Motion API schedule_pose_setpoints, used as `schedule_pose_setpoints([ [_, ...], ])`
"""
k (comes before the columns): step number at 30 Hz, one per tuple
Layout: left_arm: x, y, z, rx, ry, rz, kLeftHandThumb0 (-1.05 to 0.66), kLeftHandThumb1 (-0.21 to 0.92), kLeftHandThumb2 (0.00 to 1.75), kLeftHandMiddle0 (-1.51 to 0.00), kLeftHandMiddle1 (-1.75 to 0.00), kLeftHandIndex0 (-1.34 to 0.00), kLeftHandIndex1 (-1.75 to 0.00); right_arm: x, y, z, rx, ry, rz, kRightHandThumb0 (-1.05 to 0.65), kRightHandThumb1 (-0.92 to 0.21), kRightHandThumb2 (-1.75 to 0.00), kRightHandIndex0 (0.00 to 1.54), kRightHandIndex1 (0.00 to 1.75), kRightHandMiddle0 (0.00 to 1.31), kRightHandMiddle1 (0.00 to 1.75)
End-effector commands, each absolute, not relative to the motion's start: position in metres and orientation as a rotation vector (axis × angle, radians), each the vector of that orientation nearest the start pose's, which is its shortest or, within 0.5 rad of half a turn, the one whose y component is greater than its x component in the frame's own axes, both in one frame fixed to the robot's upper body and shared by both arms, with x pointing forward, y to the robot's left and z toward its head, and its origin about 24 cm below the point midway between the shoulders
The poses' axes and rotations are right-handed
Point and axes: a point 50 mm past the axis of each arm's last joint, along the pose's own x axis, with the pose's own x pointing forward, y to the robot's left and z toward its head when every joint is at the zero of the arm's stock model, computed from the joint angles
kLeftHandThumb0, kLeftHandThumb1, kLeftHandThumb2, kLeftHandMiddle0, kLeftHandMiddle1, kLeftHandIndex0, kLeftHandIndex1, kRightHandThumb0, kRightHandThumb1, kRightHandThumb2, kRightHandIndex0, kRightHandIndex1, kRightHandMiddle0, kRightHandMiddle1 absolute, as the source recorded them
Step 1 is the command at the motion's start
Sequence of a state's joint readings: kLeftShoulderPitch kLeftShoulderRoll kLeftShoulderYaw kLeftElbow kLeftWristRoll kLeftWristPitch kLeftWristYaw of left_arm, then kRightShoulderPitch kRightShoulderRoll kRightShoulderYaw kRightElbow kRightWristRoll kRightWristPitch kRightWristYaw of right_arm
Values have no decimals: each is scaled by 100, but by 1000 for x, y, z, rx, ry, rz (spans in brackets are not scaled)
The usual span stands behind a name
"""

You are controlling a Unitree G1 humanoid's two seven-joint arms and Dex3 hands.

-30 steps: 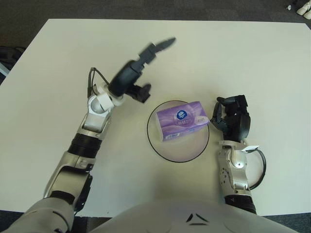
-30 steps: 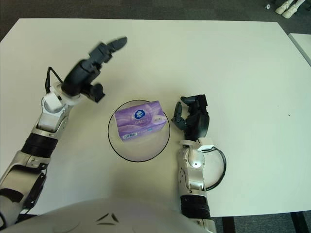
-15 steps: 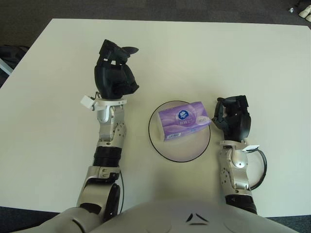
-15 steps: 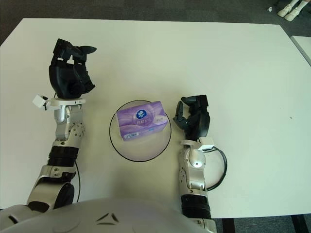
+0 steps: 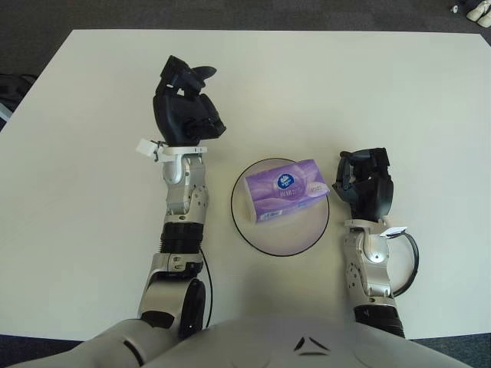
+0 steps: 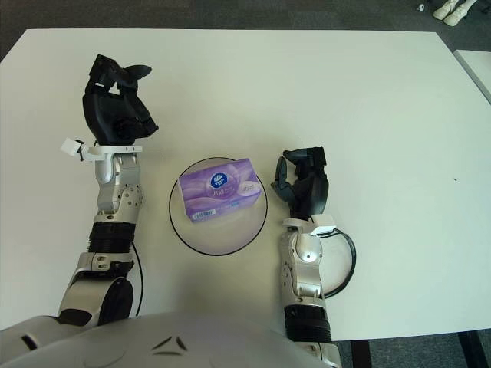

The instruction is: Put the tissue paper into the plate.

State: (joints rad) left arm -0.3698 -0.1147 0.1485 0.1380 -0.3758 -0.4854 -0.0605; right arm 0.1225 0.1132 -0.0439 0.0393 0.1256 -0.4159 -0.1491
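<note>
A purple tissue pack [image 5: 285,189] lies inside the clear round plate [image 5: 280,239] with a dark rim, in the middle of the white table. My left hand [image 5: 186,107] is raised upright to the left of the plate, apart from it, fingers curled and holding nothing. My right hand [image 5: 366,184] stands upright just right of the plate, fingers curled and empty, close to the rim but not touching the pack.
The white table [image 5: 383,92] stretches wide behind and to both sides of the plate. Dark floor lies beyond its far edge. A black cable [image 5: 410,264] loops beside my right forearm. White objects [image 5: 479,9] sit on the floor at the top right.
My left arm swung from reaching out over the table, fingers extended, back to an upright pose left of the plate with fingers curled. The pack, plate and right hand stayed put.
</note>
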Motion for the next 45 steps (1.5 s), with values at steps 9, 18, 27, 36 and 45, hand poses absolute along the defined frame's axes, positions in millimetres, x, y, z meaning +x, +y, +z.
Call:
schedule_pose_setpoints([
  [9,297,150,108,-386,-428,228,-59,9,161,-134,-175,-81,-175,203,-158,-2,244,-10,-331,-37,-75,-77,48,138,29,175],
  [18,304,157,83,-374,-308,212,-53,19,148,-117,-175,-71,-175,202,-159,0,242,-15,-338,-37,-75,-78,49,138,29,175],
  [27,304,155,78,-308,-206,237,-3,-7,174,-93,-175,-70,-168,201,-160,4,256,-30,-333,-37,-75,-78,48,138,29,175],
  [36,299,156,63,-261,-124,238,-1,-2,171,-88,-175,-63,-174,202,-162,6,243,-48,-315,-37,-74,-78,48,137,29,175],
  [45,294,159,53,-236,-95,222,-1,8,160,-79,-175,-55,-175,202,-164,7,244,-58,-322,-38,-68,-87,52,136,34,175],
])
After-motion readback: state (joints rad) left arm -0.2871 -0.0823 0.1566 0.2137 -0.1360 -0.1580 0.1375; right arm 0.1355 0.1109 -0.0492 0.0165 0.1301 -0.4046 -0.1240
